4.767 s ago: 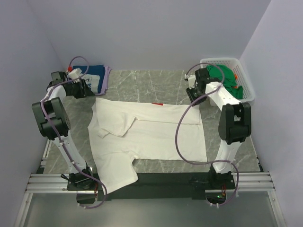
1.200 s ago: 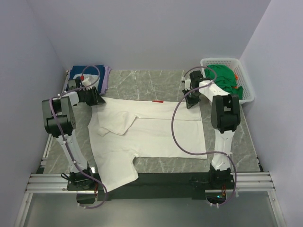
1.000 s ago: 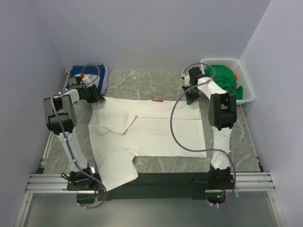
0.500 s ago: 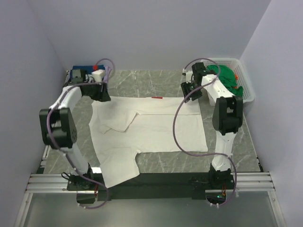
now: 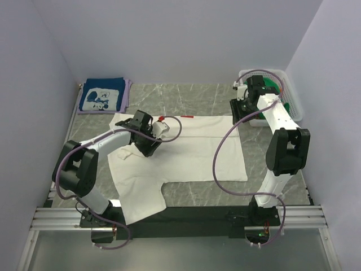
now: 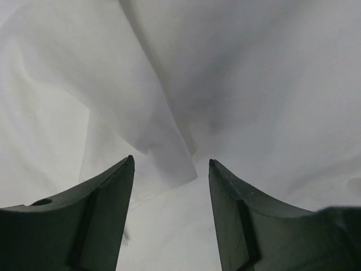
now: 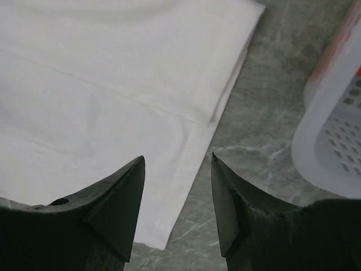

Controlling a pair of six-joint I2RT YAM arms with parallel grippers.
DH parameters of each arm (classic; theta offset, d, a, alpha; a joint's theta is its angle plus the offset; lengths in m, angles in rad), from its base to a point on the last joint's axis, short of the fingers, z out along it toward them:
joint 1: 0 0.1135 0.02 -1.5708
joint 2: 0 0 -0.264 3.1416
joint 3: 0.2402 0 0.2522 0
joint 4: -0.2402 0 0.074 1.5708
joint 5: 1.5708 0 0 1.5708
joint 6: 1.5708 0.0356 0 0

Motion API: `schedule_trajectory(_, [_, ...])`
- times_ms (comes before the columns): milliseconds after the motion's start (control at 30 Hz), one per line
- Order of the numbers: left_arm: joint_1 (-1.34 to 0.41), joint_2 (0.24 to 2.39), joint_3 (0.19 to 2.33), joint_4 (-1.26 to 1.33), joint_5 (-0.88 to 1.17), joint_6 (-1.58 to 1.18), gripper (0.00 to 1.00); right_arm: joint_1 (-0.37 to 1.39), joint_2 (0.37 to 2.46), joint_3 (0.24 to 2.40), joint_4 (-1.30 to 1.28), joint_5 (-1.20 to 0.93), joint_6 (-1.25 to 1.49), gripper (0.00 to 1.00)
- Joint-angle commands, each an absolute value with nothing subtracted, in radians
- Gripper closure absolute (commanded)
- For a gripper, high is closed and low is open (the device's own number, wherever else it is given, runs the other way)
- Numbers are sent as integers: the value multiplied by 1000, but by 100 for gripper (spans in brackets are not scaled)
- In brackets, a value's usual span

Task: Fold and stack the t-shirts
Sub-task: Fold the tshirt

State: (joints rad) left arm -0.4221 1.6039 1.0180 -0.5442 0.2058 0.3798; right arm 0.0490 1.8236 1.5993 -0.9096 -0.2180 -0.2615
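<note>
A large white t-shirt [image 5: 192, 152] lies spread flat over the marble table, one sleeve folded inward at its left. My left gripper [image 5: 145, 145] hovers open just above that folded sleeve. In the left wrist view its fingers [image 6: 171, 161] straddle the tip of a white cloth flap [image 6: 161, 135] without touching it. My right gripper [image 5: 237, 113] is open over the shirt's far right corner [image 7: 113, 84], with nothing between its fingers [image 7: 177, 157]. A folded navy t-shirt [image 5: 101, 97] with white print lies at the far left. Green t-shirts [image 5: 269, 90] sit in the basket.
The white lattice basket [image 5: 294, 110] stands at the far right, its wall [image 7: 333, 141] close beside my right gripper. Bare marble [image 7: 265, 113] separates the shirt's edge from the basket. A small red mark [image 5: 186, 117] shows at the shirt's far edge.
Both grippers have opened and let go of the white shirt's far edge. My left arm swung right and nearer, over the folded sleeve. My right gripper rose a little beside the basket.
</note>
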Motion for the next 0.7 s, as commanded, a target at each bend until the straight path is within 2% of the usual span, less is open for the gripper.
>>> schedule_trajectory(0, [-463,1624,1032,-491,68,374,39,12,1802,1586,-919,-210,-279,43])
schedule_trajectory(133, [-480,1673,1035,-502,57,374,44,5,1813,1575,-919,-209,-287,44])
schedule_trajectory(333, [-491,1692,1043,-520,64,382,57,-38,1827,1571,-919,-210,-295,45])
schedule_trajectory(400, [-491,1684,1049,-529,69,382,64,-43,1830,1571,-917,-215,-293,45])
schedule_trajectory(567, [-502,1663,1089,-575,89,371,67,-43,1835,1566,-920,-221,-293,45])
schedule_trajectory(633, [-511,1661,1098,-586,87,371,72,-44,1835,1565,-922,-224,-295,45])
schedule_trajectory(667, [-509,1661,1100,-587,86,367,78,-44,1835,1565,-922,-222,-295,45])
